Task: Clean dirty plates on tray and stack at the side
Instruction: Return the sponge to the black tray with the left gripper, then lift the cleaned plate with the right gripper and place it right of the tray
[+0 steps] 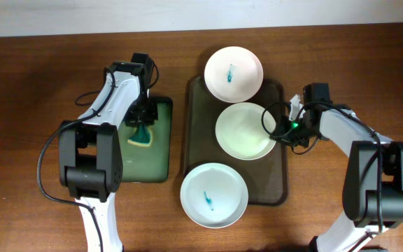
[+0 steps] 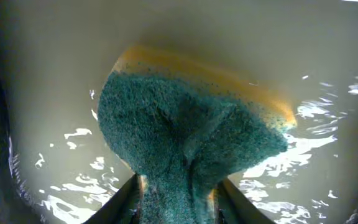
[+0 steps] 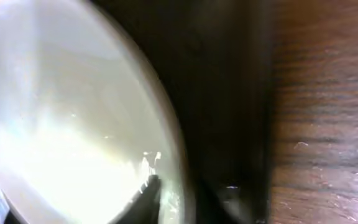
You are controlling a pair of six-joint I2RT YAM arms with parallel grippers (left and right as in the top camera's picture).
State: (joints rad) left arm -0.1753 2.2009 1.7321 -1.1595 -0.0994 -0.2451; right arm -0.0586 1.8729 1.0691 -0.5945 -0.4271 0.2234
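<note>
The left claw (image 1: 140,124) is clamped on a sponge (image 2: 185,137), teal scrub face toward the wrist camera and a yellow layer behind it. The sponge is dipped in the yellowish liquid of the small green tray (image 1: 158,164) on the tabletop (image 1: 33,84).

The right claw (image 1: 280,131) sits at the right rim of the middle plate (image 1: 243,133). The blurred wrist view shows one dark finger (image 3: 149,190) over the plate's rim, but not whether the claw grips it.

The middle plate lies on the dark tray (image 1: 273,178) and shows no smear. The far plate (image 1: 234,73) and the near plate (image 1: 214,195) each have a teal smear at the centre, and each overhangs the tray's edge.
</note>
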